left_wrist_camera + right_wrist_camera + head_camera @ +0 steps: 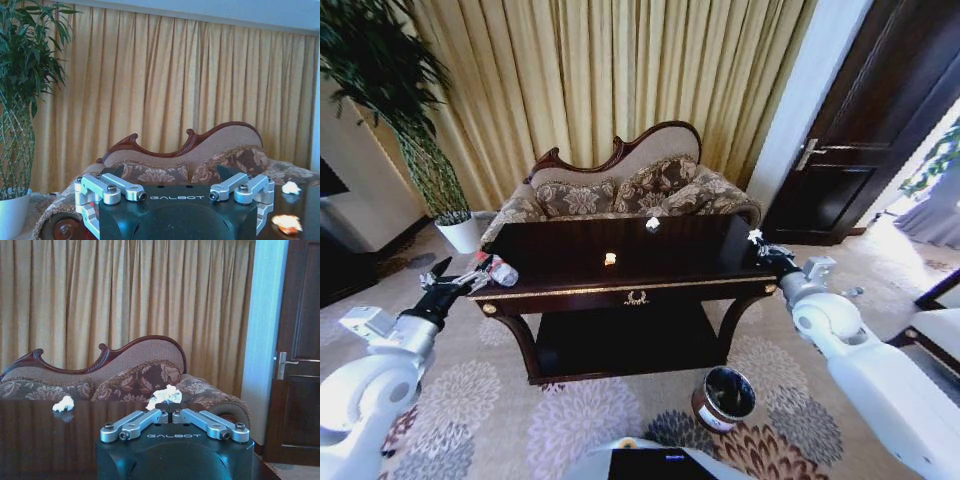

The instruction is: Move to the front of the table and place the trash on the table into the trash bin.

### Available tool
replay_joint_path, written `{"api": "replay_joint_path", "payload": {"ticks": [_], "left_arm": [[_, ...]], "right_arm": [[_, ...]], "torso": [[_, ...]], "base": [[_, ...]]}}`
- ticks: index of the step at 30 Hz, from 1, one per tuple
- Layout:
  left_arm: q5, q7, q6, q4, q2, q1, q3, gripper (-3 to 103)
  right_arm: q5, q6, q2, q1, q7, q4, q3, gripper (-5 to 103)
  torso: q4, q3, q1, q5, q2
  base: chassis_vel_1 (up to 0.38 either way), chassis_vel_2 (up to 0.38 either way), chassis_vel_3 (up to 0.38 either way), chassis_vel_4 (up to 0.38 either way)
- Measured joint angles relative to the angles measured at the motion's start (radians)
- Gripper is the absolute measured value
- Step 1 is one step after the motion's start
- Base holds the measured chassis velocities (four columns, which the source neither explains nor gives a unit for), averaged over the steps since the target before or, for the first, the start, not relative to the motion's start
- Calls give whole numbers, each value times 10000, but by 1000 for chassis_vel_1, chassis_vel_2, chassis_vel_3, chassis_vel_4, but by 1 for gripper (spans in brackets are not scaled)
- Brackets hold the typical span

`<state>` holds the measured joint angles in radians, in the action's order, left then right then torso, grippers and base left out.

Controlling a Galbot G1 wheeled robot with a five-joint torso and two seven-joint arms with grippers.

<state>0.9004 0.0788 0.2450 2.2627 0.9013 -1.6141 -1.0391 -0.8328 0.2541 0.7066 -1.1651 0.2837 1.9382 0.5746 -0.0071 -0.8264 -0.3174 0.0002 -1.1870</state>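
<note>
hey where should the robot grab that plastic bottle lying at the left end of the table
Probably around the mid-body of the bottle, across its width. It lies on its side at the table's left front corner, so coming in from the left side with the left gripper, already next to it, looks easiest.

Patterned sofa (620,190) before gold curtains (610,70) (potted plant (395,110) beside).
</note>
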Motion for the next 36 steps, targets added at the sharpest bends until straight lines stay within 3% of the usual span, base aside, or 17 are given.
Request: {"api": "replay_joint_path", "payload": {"ticks": [20,30,36], "left_arm": [[-124,57,-26,151,204,-77,35,100],[-183,36,-48,294,414,-232,-30,100],[-193,27,-68,425,484,-394,-139,100]], "right_arm": [[238,-181,159,-201,-185,-128,-195,0],[1097,-423,661,-1399,-626,-604,-20,0],[1784,-555,1187,-1572,-623,-2050,-485,0]], "torso": [[4,-1,-3,0,0],[1,0,0,1,-2],[5,-3,-6,3,3]], "base": [[140,-137,-135,145],[47,-52,-46,42],[0,0,0,0]]}}
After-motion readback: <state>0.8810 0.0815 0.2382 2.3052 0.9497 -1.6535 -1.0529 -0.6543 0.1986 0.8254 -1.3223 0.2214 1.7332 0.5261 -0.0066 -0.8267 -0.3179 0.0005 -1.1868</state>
